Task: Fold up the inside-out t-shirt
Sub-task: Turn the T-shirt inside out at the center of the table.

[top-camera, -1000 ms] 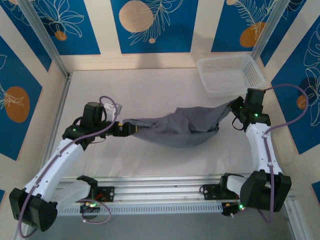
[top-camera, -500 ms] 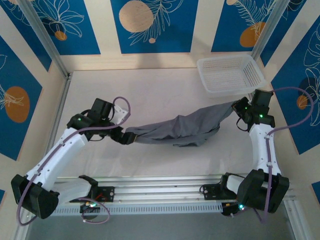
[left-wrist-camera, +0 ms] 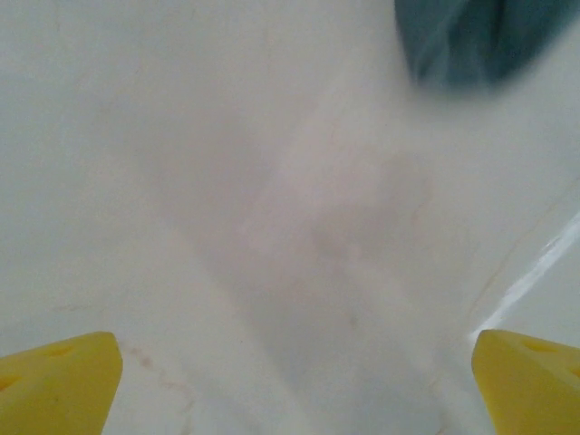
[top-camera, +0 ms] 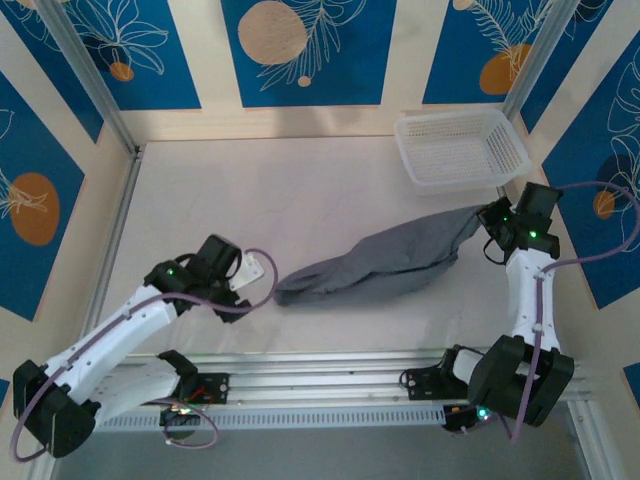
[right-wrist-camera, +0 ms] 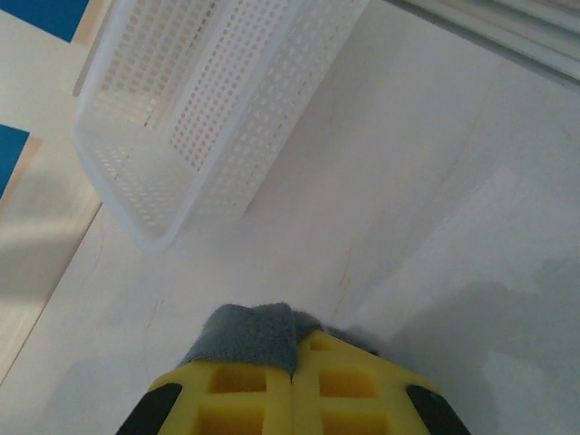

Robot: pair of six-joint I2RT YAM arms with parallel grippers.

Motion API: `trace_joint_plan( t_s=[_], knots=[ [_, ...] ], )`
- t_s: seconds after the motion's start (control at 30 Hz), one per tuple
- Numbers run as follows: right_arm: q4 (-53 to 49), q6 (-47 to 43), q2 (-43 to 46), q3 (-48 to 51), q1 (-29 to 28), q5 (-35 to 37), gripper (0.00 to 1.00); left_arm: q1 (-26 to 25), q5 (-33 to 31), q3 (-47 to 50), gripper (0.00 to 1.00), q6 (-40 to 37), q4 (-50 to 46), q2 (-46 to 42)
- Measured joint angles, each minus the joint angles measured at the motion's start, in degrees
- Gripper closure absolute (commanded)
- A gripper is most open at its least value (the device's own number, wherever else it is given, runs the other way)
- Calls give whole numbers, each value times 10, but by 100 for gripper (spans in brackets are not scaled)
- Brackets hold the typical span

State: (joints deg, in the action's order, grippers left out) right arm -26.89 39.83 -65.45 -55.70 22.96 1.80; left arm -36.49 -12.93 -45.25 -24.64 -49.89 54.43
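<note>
Top external view: the t-shirt (top-camera: 385,262) lies as a long, bunched grey roll across the right half of the white surface (top-camera: 250,190), slanting from its near-left end up to the far right. Its far-right end is pinched in the right gripper (top-camera: 487,218), whose jaws are closed on a corner of the cloth. That end looks lifted a little, while the rest of the roll seems to rest on the surface, though the angle makes this hard to judge. The basket (top-camera: 460,148) sits in the far-right corner, just beyond the right gripper and apart from the cloth.

The left gripper (top-camera: 258,275) is near the roll's near-left end but not touching it. Its jaws stand wide apart and hold nothing.

Left wrist view: the left gripper (left-wrist-camera: 290,390) has its two yellow fingers (left-wrist-camera: 54,381) spread to the lower corners with bare surface (left-wrist-camera: 272,227) between them. A blurred dark patch at the top right is probably the t-shirt (left-wrist-camera: 471,41).

Right wrist view: the right gripper (right-wrist-camera: 292,385) has its yellow fingers (right-wrist-camera: 349,381) pressed together, and a small fold of the t-shirt (right-wrist-camera: 249,335) pokes out at their tips. The basket (right-wrist-camera: 181,118) lies ahead, to the left.
</note>
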Motion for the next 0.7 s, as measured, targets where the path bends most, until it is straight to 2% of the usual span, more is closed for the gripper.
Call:
trace_joint_plan(
  t_s=[0.13,0.2,0.27,0.37,0.53,0.7],
  knots=[
    [10,1,0,0,6,-16,100,-3,-23,33,1,-26,17,-89],
    [18,5,1,1,-2,-38,100,-3,0,35,1,-25,32,-133],
    [24,5,4,1,-38,-57,100,-3,38,27,1,-2,48,-159],
    [27,5,17,-1,-144,-81,100,-3,102,-2,1,83,101,-146],
    [26,15,41,-39,-314,-114,100,-3,223,-30,1,275,274,-63],
    [38,4,41,-95,-445,-134,100,-4,341,-37,1,375,408,24]
  ],
)
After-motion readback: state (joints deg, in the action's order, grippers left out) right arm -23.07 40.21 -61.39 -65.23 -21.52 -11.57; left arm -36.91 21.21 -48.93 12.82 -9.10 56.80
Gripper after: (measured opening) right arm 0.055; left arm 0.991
